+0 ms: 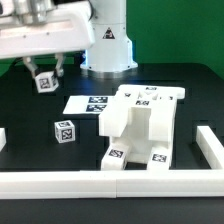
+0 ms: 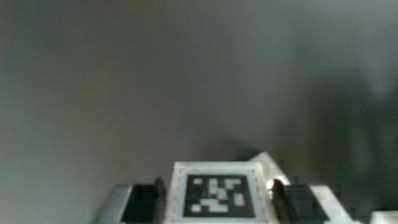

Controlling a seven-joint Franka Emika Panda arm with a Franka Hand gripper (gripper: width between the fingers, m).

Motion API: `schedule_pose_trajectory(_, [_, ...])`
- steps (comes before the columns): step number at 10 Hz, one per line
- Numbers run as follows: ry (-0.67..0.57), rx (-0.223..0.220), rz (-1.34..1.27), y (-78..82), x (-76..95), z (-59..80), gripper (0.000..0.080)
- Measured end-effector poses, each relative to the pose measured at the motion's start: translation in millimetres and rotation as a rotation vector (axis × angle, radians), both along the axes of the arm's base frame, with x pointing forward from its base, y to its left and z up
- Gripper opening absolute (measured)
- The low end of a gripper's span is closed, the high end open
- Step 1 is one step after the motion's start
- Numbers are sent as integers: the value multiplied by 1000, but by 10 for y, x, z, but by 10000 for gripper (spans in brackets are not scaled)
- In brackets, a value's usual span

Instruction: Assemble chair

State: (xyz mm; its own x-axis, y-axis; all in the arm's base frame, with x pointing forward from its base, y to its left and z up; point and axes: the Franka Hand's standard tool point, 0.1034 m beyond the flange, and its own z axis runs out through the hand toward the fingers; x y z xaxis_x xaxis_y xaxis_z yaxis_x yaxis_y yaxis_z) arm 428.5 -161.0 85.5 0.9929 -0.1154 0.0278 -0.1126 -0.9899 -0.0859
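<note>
Exterior view first, Ana: where is the chair?

Partly built, Leo. The chair (image 1: 145, 122) stands on the dark table (image 1: 30, 115), toward the exterior view's right, with its front close to the long white border rail (image 1: 90, 184). I cannot tell whether it touches the rail. Square tags show on its top and on its two lower front pieces.

And the gripper?

The gripper (image 1: 46, 74) hangs at the exterior view's upper left, well apart from the chair. Its two dark fingers (image 1: 33, 70) are closed narrowly on a small white tagged block (image 1: 44, 81), one finger on each side.

Does the wrist view agree?

Yes. There the tagged block (image 2: 217, 193) sits between the fingers (image 2: 128, 203) with its tag facing the camera and a blurred grey surface beyond it. The block is clear of the table, as the exterior view shows.

Anything else on the table?

The marker board (image 1: 88, 103) lies flat between the gripper and the chair, just beside the chair's back edge. A loose white cube (image 1: 64, 131) with a tag on its face sits nearer the rail, at the exterior view's left of the chair and apart from both. The robot's white base (image 1: 108, 45) stands behind the marker board.
</note>
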Motion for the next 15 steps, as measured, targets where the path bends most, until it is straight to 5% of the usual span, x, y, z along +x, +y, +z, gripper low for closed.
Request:
schedule_pose_trajectory(2, [17, -31, 59, -309, -52, -226, 281])
schedule_pose_trajectory(3, [31, -19, 47, -335, -74, -275, 281])
schedule_pose_trajectory(7, [22, -40, 48, -347, -73, -295, 281])
schedule_pose_trajectory(8, [27, -89, 57, -392, -135, -424, 281])
schedule_pose_trajectory(11, [50, -123, 79, -345, -194, -664, 281])
schedule_pose_trajectory(15, [45, -128, 77, -242, -181, -692, 281])
